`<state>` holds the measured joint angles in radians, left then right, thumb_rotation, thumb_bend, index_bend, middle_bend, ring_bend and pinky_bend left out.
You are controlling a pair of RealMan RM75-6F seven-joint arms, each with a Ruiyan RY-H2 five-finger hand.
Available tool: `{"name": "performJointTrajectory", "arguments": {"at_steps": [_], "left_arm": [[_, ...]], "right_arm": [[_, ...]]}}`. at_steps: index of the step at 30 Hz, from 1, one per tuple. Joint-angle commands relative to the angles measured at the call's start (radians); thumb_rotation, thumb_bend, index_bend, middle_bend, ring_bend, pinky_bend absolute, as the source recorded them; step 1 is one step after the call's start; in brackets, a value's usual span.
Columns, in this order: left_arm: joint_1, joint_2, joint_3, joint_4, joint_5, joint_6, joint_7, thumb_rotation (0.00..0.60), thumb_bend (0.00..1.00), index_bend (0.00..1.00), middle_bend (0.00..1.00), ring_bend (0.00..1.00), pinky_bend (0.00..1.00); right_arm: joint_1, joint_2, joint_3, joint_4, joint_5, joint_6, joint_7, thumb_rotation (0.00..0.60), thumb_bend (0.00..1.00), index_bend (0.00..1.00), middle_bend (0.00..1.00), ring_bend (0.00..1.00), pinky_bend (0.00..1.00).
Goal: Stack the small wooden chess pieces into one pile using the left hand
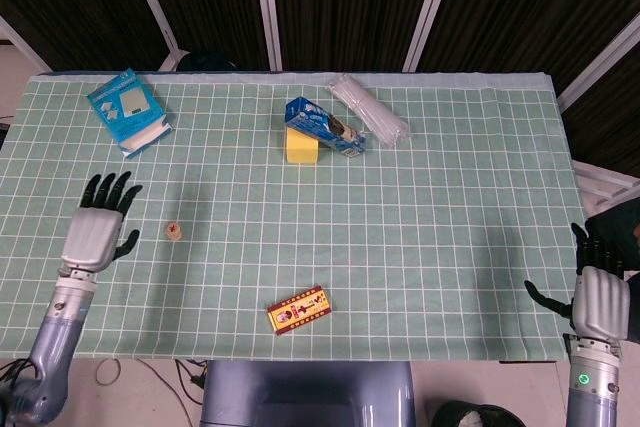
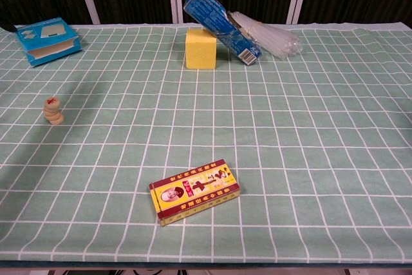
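The left hand (image 1: 97, 230) is seen near the table's left edge with its fingers spread and nothing held, set apart from the pile of chess pieces (image 2: 54, 110), which stands upright on the cloth just beside it toward the middle. The pile appears to be three small wooden discs, one on another, though the exact count is hard to tell; the stacking is judged done, and the empty hand fits that. The right hand (image 1: 598, 294) is kept idle off the right front corner, open and empty. Elsewhere one red card box (image 1: 298, 309), one yellow block (image 1: 301, 148), a blue packet (image 1: 324, 127) leaning on it, one clear bag (image 1: 368, 109) and one blue box (image 1: 128, 111) are counted.
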<state>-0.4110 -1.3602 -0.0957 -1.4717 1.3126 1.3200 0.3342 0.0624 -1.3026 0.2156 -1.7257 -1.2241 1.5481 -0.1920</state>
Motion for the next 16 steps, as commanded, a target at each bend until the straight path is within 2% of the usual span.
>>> {"name": "performJointTrajectory", "arguments": {"at_steps": [1, 6, 16], "left_arm": [[0.08, 0.061, 0.028, -0.042, 0.057, 0.1, -0.105, 0.6, 0.31, 0.09, 0.01, 0.0, 0.0], [0.159, 0.122, 0.044, -0.062, 0.071, 0.183, -0.202, 0.6, 0.3, 0.07, 0.0, 0.0, 0.0], [0.232, 0.188, 0.057, -0.074, 0.066, 0.216, -0.258, 0.6, 0.3, 0.07, 0.0, 0.0, 0.0]], "right_arm": [[0.002, 0.007, -0.007, 0.006, -0.026, -0.002, 0.018, 0.6, 0.23, 0.09, 0.01, 0.09, 0.0], [0.007, 0.018, -0.031, 0.03, -0.094, -0.005, 0.051, 0.6, 0.23, 0.09, 0.01, 0.09, 0.0], [0.028, 0.044, -0.088, 0.105, -0.257, -0.005, 0.065, 0.6, 0.23, 0.09, 0.01, 0.06, 0.0]]}}
